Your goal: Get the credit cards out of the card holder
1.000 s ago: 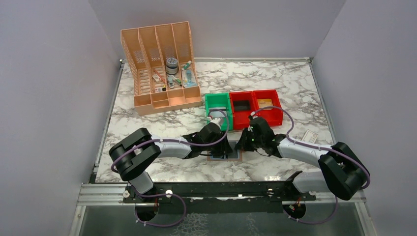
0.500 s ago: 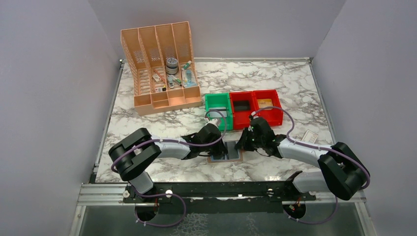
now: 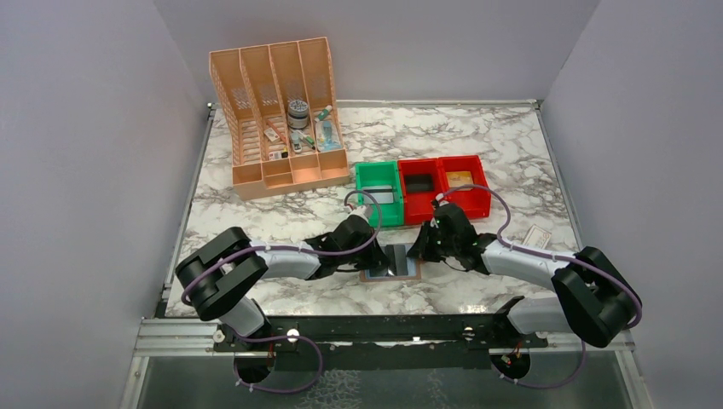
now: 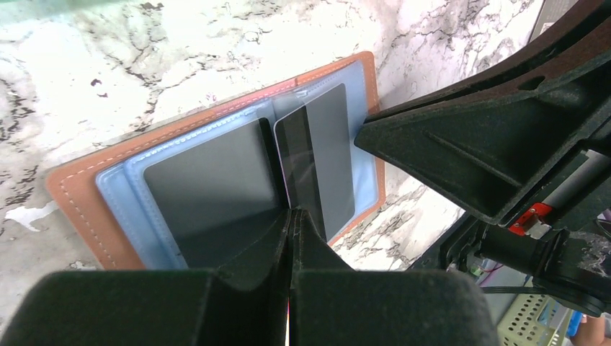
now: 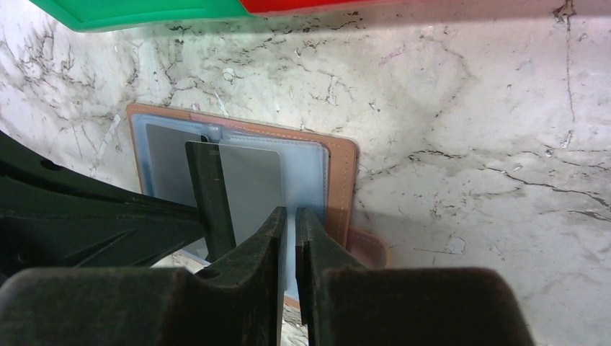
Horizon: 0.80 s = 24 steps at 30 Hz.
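Card holder (image 4: pixel 72 193): open and flat on the marble counter (image 3: pixel 477 145), close to the near edge and between the two arms. The brown cover is down and the blue-grey pockets face up. Its small snap tab (image 5: pixel 367 249) sticks out on the right.

Striped card (image 4: pixel 320 162): grey with a dark band along one long side. It lies over the middle and right of the holder, a little skewed against the pocket edge, with its near corner at the left gripper's fingertips.

Second card (image 4: pixel 209 191): plain dark grey, in the pocket on the holder's left half, just beside the striped card.

Left gripper (image 4: pixel 290 216): reaches in from the left with its fingers pressed together, pinching the near corner of the striped card.

Right gripper (image 5: pixel 290 220): comes in from the right with its fingers almost together (only a thin slit shows between them). The tips are down on the blue pocket just right of the striped card. Whether they grip anything cannot be told.

Bins: a green bin (image 3: pixel 378 192) and two red bins (image 3: pixel 420 186) stand in a row just beyond the holder.

File rack (image 3: pixel 277 119): peach-coloured, at the far left, with small items in its slots.

White box (image 3: pixel 535 235): on the counter to the right, near the right arm.
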Motion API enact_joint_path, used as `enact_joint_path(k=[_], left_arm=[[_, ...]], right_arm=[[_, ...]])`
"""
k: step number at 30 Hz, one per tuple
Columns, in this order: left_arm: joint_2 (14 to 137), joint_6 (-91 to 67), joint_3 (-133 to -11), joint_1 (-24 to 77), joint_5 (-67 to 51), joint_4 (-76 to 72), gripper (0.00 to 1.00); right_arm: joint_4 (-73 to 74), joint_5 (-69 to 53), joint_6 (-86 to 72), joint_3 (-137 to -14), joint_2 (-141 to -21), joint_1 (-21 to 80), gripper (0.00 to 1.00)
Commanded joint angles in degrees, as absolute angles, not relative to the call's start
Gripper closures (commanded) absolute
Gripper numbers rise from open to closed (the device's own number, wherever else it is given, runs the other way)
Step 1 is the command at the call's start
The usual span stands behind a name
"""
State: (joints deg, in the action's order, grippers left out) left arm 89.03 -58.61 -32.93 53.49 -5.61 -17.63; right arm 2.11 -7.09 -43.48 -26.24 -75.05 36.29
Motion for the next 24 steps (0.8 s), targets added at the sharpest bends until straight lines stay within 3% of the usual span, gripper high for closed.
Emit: enact_joint_path(k=[1,13,19,24], left_arm=[[86.8,-58.9,-31.9,52.9,-6.0,-18.0,1.00],[86.7,-57.9,-32.5,52.8,-6.5,-17.7,1.00],[87.7,-57.8,-33.4,52.8,-7.1,-17.8,1.00],[87.7,-58.3,-33.5,52.7,-7.1,-18.3,0.86]], right_arm=[[6.0,-6.2,-42.8,-24.9,-75.1,36.2,0.88],[0.4,-16.3,-41.1,-26.0,-71.1,36.2,0.87],[3.7,-8.4,-41.4,-25.5,-77.5,36.2,0.87],[1.7,-9.6,-42.1,-23.2,-79.2,36.2,0.87]])
